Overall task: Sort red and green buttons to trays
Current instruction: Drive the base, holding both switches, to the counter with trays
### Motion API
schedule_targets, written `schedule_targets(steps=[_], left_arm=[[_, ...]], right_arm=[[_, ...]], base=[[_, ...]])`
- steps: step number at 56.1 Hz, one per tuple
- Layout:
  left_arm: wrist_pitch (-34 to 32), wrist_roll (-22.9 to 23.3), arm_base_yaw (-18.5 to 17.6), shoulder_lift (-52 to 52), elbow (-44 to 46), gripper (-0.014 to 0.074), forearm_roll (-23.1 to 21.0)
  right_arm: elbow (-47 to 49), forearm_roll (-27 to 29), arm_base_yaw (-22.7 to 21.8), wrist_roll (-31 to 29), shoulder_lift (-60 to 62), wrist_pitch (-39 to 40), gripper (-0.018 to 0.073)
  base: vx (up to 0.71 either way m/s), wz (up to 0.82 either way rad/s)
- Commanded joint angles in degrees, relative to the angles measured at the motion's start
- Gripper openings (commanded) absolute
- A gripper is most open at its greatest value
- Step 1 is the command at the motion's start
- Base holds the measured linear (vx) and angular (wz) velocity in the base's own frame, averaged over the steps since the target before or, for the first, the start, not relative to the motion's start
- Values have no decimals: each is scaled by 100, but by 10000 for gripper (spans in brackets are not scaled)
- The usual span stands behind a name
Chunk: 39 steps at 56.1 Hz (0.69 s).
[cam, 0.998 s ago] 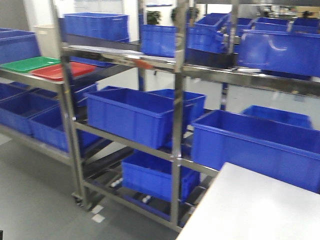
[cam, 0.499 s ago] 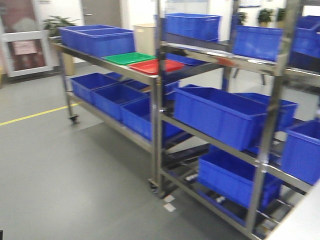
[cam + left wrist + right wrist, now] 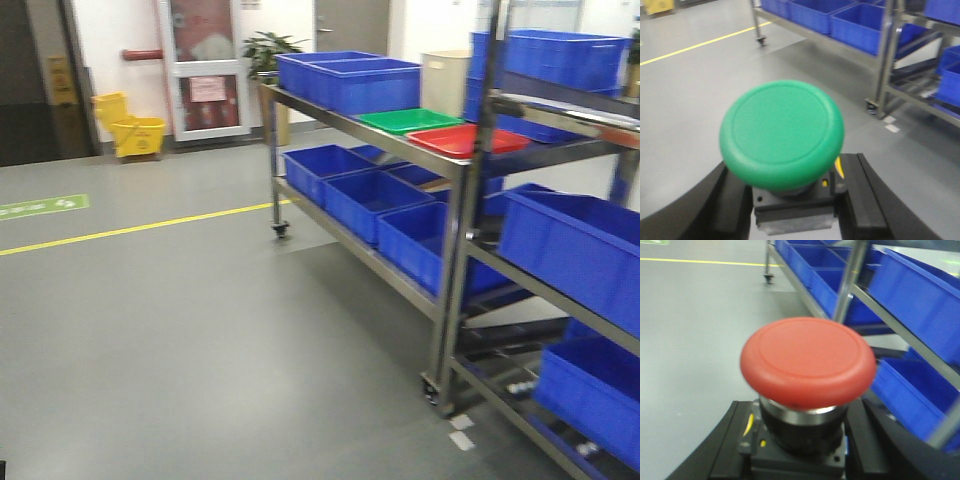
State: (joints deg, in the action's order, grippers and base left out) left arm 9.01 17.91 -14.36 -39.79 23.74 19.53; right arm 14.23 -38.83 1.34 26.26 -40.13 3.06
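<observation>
Green dome-capped push button [image 3: 781, 132] is pinched in the left hand [image 3: 792, 200], red dome-capped button [image 3: 808, 360] in the right hand [image 3: 797, 450]; a jolt may shake either loose.

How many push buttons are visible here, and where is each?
2. The green button is gripped by the left pincer; the red button by the right pincer. The front view shows none, though the blue crates could hide others.
</observation>
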Motion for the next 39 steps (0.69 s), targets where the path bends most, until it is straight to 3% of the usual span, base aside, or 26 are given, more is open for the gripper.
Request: schedule_targets(steps=[1,39], left_arm=[[-495,49,16,11,214,-1,-23],[-502,49,16,18,214,-1,-23]], right_arm=[[205,-5,-14,12,32,354,11],[205,-5,-14,12,32,329,11]], base=[[15,47],[24,44]])
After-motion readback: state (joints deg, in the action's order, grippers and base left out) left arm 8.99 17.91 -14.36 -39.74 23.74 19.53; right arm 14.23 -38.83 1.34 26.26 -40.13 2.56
